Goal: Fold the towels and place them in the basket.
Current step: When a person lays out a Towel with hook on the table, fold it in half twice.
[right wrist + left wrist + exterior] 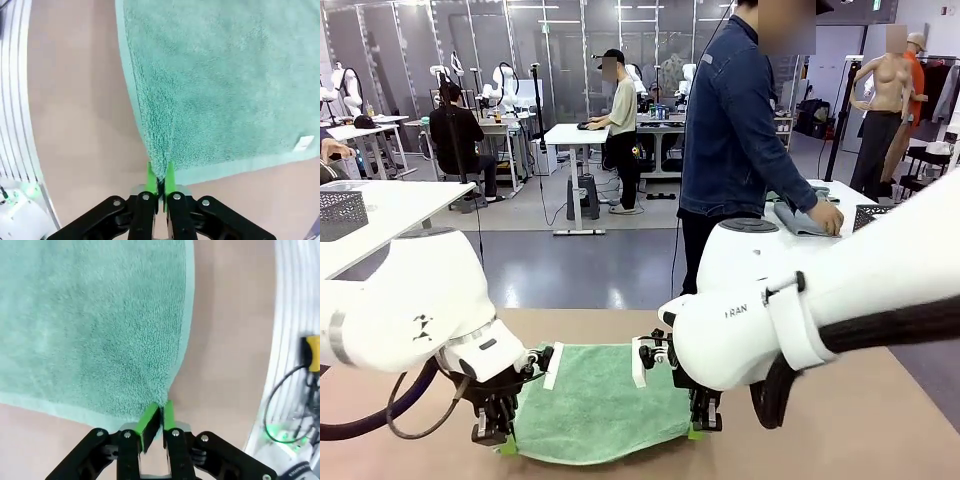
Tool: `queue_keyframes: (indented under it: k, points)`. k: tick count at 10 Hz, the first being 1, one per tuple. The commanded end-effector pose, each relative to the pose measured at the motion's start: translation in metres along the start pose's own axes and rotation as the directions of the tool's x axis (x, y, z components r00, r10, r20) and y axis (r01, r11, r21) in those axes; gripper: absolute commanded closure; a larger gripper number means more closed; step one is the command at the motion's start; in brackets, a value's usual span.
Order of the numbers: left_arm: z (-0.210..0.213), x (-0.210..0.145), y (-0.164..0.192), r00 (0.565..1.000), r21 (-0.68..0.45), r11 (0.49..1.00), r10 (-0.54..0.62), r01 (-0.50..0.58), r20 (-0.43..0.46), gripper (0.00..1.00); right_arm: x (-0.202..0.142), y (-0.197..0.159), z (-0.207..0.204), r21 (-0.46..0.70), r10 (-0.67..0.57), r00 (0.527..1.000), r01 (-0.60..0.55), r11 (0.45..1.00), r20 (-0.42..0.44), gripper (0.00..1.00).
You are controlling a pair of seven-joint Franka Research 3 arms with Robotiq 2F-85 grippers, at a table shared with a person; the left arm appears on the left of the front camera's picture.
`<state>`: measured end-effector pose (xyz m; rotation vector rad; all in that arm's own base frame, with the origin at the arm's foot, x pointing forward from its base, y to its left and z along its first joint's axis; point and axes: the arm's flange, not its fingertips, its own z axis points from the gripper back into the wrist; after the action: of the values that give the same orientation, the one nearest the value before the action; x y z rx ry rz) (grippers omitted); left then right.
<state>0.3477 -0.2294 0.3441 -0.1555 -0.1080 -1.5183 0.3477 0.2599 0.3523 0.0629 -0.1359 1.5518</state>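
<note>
The tan table point(880, 420) bears one mint green towel point(600, 400), spread open near its front edge, between bare tabletop.

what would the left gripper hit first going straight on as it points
The mint green towel: the left gripper is shut on its corner, and the table seems to lie just beyond.

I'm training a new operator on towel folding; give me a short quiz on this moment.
1. True or false: the left gripper is shut on a corner of the green towel.
2. The right gripper holds: A) nothing, B) a corner of the towel, C) a basket.
3. Is the towel on the table folded or spread out?
Key: 1 true; 2 B; 3 spread out.
</note>
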Motion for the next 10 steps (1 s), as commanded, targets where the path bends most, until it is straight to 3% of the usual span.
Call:
queue_keyframes:
  k: [1,3,5,8,10]
  points:
    - [0.013,-0.002,-0.026,0.999,-0.026,1.000,-0.014,0.015,0.046,1.00,-0.003,0.019,0.012,-0.011,0.023,1.000,-0.023,1.000,0.016,1.00]
    - [0.026,0.002,-0.037,0.998,0.011,1.000,-0.023,0.022,0.057,1.00,-0.003,0.021,0.024,-0.051,0.038,0.998,-0.036,0.998,0.041,1.00]
    - [0.042,0.011,-0.021,0.998,0.054,0.999,0.002,-0.005,0.066,1.00,-0.001,0.009,0.040,-0.112,0.040,0.998,-0.034,0.993,0.053,1.00]
    - [0.060,0.033,0.033,0.999,0.111,0.993,0.040,-0.044,0.036,1.00,0.000,-0.039,0.041,-0.103,0.033,0.997,-0.026,0.994,0.069,1.00]
    - [0.059,0.040,0.080,1.000,0.095,0.995,0.007,-0.007,0.001,1.00,0.003,-0.070,0.032,-0.085,0.022,1.000,-0.020,0.996,0.021,1.00]
